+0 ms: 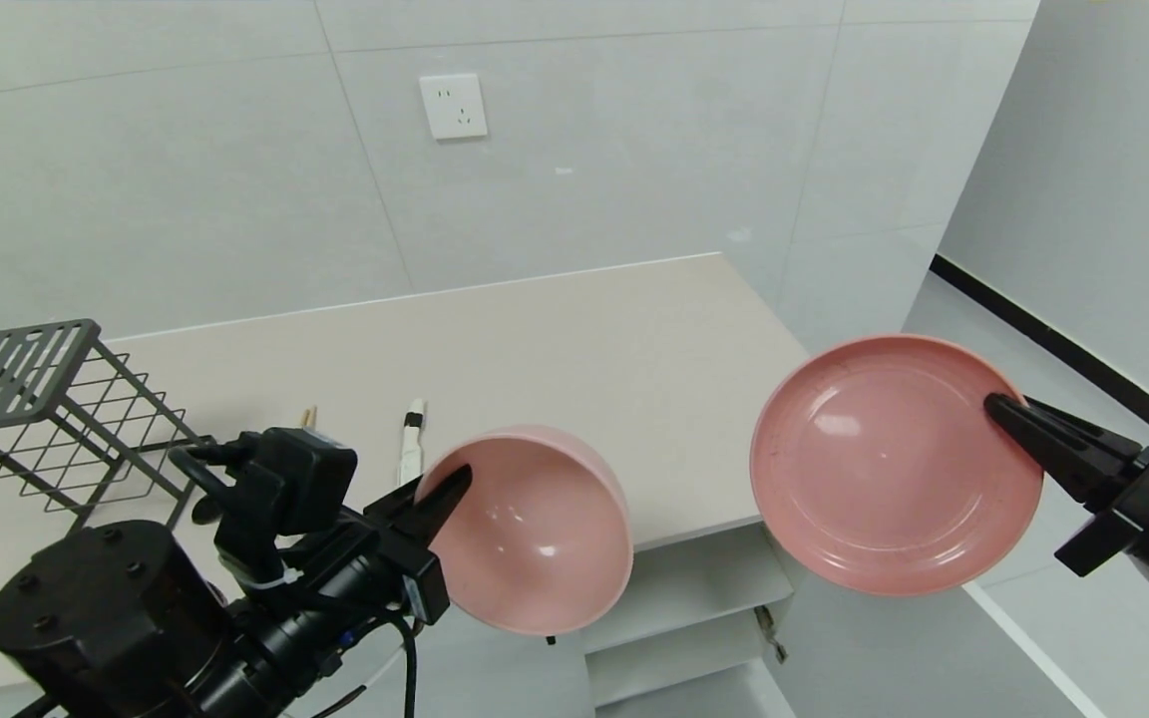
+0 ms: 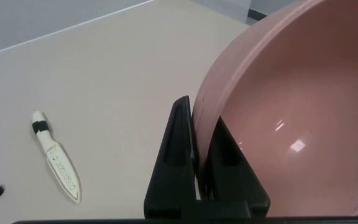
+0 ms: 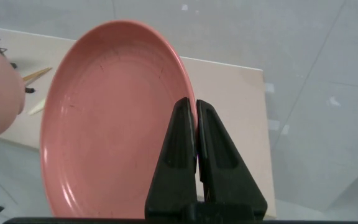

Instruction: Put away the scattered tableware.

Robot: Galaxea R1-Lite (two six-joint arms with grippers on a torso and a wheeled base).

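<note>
In the lower left of the head view, the left arm comes up from the bottom corner with its wrist angled towards the centre. The left gripper (image 1: 450,489) is clamped on the left-hand rim of the pink bowl (image 1: 535,538). The bowl is held off the counter (image 1: 584,339) and tipped so its hollow faces the camera, hanging over the counter's front edge at lower centre. The left wrist view shows the left gripper (image 2: 199,140) with one finger outside the bowl (image 2: 291,112) wall and one inside, pinching the rim between them. At the right edge of the head view, the right arm reaches in almost level. The right gripper (image 1: 1001,409) is closed on the right-hand rim of the pink plate (image 1: 884,469). The plate is held in the air past the counter's right end, nearly upright, with its face turned to the camera. In the right wrist view, the right gripper (image 3: 196,134) nips the edge of the plate (image 3: 110,118) with both fingers tight together. A slim white utensil with a black band (image 1: 410,444) lies flat on the counter just left of the bowl, and it also appears in the left wrist view (image 2: 58,165). Wooden chopstick tips (image 1: 309,416) show further left. A black wire rack (image 1: 46,399) stands at the counter's left end. White shelves (image 1: 694,588) sit under the counter at lower centre.
</note>
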